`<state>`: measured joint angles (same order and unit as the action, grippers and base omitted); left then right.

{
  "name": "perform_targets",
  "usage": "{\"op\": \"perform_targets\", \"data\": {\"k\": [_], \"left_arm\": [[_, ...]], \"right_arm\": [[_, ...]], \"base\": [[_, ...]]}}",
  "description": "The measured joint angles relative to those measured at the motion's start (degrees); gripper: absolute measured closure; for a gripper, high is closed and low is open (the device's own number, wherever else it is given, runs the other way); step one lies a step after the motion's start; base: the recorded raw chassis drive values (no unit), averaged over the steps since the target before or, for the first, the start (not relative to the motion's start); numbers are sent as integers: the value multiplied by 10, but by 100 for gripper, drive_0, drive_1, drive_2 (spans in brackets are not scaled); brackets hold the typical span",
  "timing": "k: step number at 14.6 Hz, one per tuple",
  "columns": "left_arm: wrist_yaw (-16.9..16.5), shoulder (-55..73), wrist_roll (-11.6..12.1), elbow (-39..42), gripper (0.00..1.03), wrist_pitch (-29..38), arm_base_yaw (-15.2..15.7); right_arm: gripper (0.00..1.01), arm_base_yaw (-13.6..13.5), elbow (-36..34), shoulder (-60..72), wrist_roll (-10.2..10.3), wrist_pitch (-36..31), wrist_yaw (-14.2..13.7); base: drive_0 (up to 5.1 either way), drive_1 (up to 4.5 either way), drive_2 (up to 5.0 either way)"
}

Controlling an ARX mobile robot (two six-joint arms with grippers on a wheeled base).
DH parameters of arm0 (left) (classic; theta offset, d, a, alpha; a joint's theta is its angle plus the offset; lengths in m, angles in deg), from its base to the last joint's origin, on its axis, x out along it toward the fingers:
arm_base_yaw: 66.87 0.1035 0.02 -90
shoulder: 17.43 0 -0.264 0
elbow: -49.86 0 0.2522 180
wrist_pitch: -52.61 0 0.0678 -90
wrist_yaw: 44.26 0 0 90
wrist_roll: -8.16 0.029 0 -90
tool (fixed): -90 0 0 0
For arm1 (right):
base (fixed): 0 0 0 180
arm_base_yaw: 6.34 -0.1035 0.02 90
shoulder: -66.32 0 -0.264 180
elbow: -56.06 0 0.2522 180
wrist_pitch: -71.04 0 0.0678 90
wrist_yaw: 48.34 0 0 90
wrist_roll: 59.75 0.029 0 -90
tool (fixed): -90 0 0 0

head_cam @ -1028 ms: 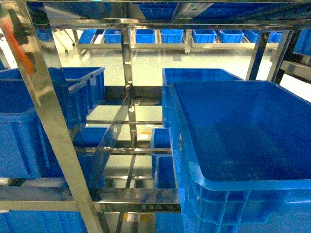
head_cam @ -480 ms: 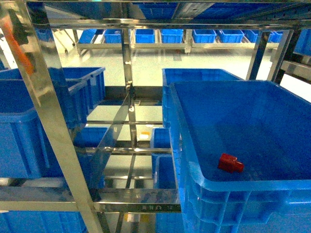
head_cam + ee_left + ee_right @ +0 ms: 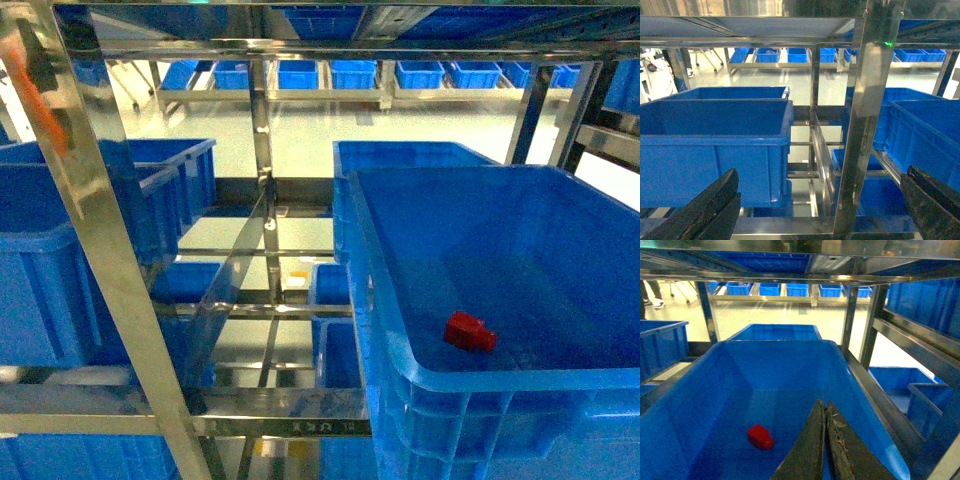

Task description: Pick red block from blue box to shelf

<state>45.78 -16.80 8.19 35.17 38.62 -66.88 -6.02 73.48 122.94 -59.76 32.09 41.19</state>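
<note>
Red block lay in a crate on the shelf.
The red block [image 3: 469, 331] rested alone on the dark blue crate [image 3: 500, 385] floor, within the shelf [image 3: 100, 220]; right end effector [image 3: 825, 440] was clenched empty above, left end effector [image 3: 815, 210] spread wide.

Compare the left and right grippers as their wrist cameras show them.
The left gripper is open, its dark fingers spread to the frame's edges; the right gripper is shut, fingers pressed together. The left faces a shelf upright; the right hangs over a crate holding the red block. Both hold nothing.
</note>
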Motion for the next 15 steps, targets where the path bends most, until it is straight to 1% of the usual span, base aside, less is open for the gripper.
{"op": "perform_targets", "data": {"k": [8, 15], "left_arm": [[0, 0, 0, 0, 5, 0, 0], [0, 0, 0, 0, 5, 0, 0]], "right_arm": [[99, 0, -30, -192, 0, 166, 3], [99, 0, -30, -319, 0, 281, 3]], "base": [[0, 0, 0], [0, 0, 0]]}}
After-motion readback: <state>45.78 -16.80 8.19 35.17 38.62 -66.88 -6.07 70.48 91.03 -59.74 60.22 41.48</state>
